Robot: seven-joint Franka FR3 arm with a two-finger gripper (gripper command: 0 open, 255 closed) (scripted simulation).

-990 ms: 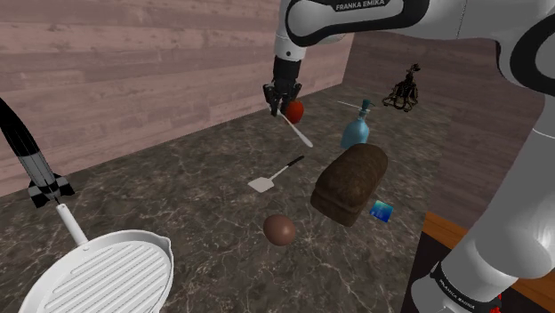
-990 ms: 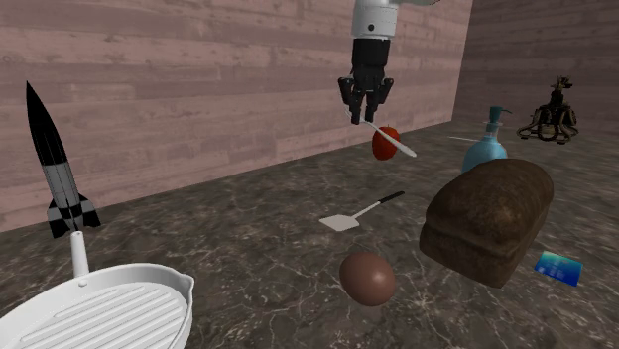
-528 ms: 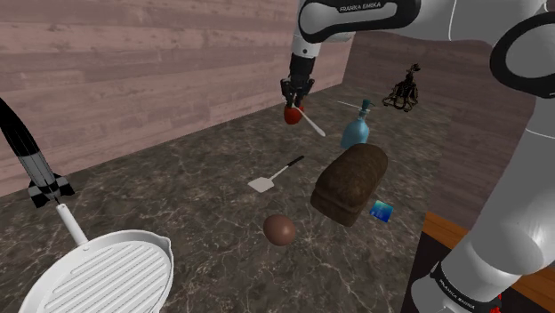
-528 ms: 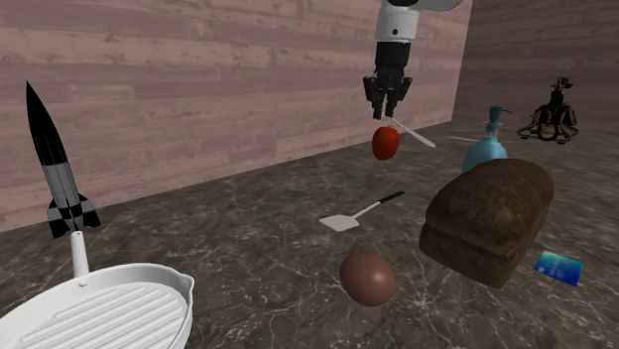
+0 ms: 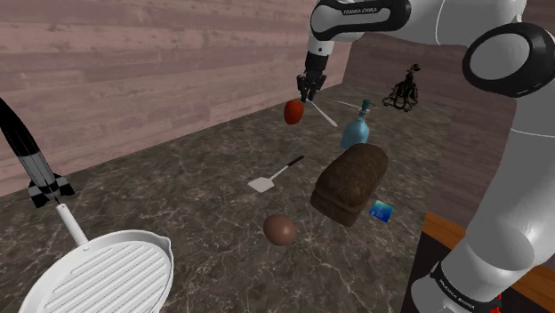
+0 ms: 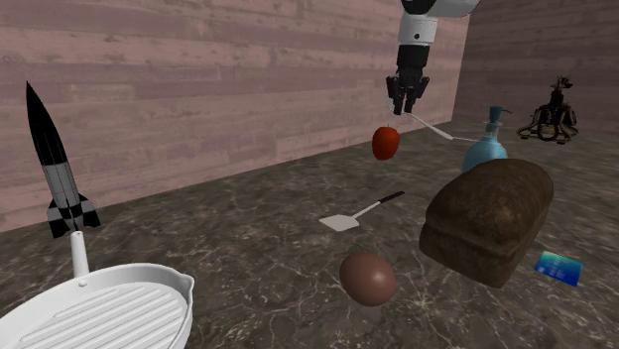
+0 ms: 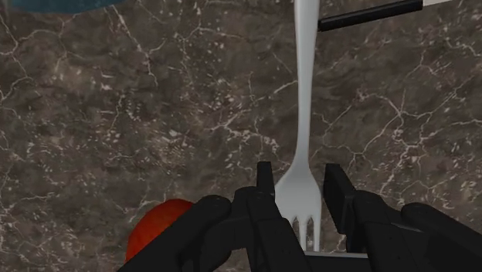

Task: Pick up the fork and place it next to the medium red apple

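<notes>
Hovers further toward the shoulder view's right than before, just past the red apple (image 5: 293, 110), black gripper (image 5: 309, 89) pinched narrow on the tine end of the white fork (image 5: 322, 113), handle slanting down in mid-air. Risks a bounce, or a nudged and rolling apple, if released this high.

The surface (image 5: 196, 222) is dark brown stone veined in white, and the far wall (image 5: 133, 62) is pinkish-brown planks. The end effector (image 5: 308, 94) is black, the fork (image 7: 303, 116) pale white, the apple (image 5: 293, 110) red. The bottle (image 5: 357, 132) is blue, the loaf (image 5: 350, 182) dark brown. The pan (image 5: 98, 280) is ribbed white, and the rocket (image 5: 31, 160) is black and white with chequered fins.
</notes>
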